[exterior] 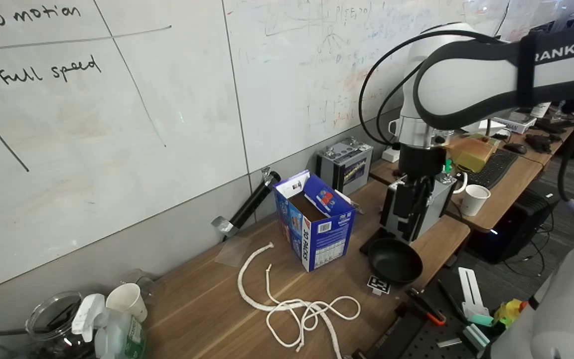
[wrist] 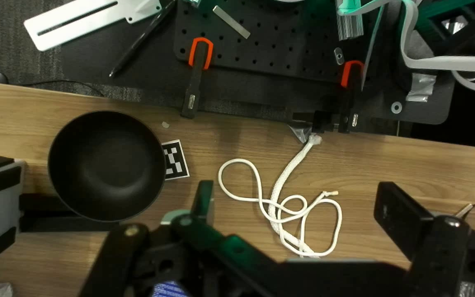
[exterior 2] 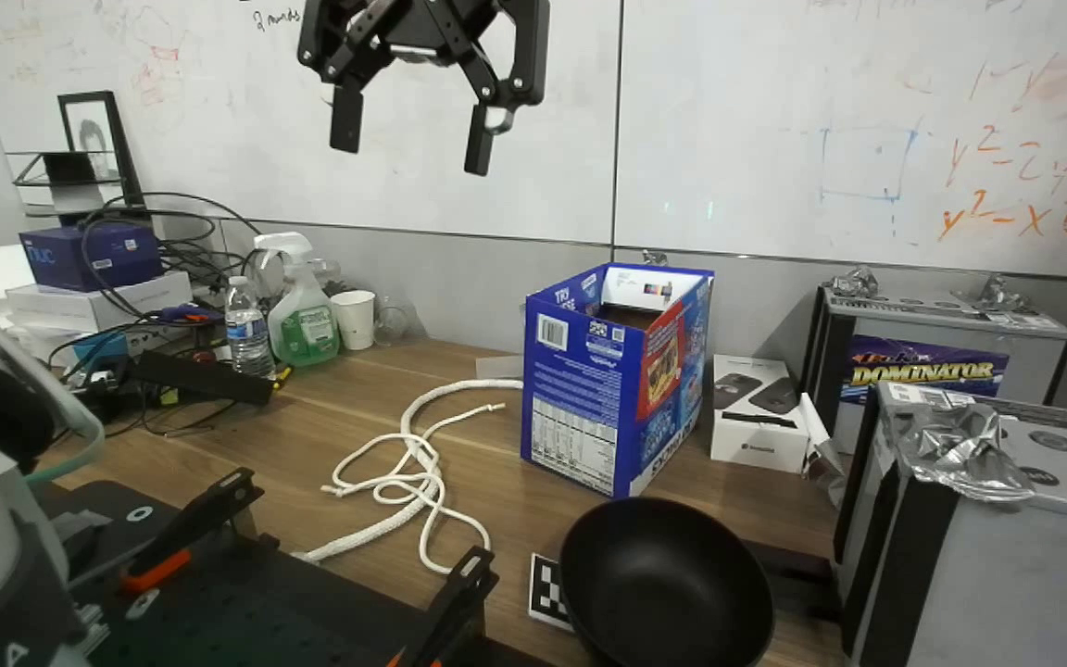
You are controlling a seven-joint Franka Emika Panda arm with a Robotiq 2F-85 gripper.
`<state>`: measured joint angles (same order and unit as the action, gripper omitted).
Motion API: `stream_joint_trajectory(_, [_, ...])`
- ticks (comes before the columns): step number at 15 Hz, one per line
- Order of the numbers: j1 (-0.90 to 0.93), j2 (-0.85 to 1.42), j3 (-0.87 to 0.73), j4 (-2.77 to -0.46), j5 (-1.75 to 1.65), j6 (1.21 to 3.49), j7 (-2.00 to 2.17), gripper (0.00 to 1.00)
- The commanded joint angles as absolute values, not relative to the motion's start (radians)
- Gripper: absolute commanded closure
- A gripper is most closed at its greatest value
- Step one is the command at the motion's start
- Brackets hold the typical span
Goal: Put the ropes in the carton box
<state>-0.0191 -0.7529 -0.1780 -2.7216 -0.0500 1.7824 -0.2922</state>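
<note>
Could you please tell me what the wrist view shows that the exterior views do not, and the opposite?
Only the wrist view: a pale fleck between the pan and a clamp; I cannot make it out elsewhere.
Only the exterior views: the whiteboard and the spray bottle.
Shared: pan, clamp, ropes, tag, claw and box (just a blue part in the wrist view).

**Whiteboard above a wooden surface**

Grey panelling runs beneath the whiteboard, which bears handwriting in black, orange and blue, and faint glints of light. Beyond stands another wooden desk; the floor is dark carpet.
</note>
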Motion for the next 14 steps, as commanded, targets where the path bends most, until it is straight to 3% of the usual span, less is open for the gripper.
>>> stream_joint_trajectory(1, [-0.013,-0.719,-0.160,-2.747,-0.046,1.896,-0.289,0.00])
stream_joint_trajectory(14, [0.089,-0.271,-0.050,-2.766,0.012,2.366,-0.251,0.00])
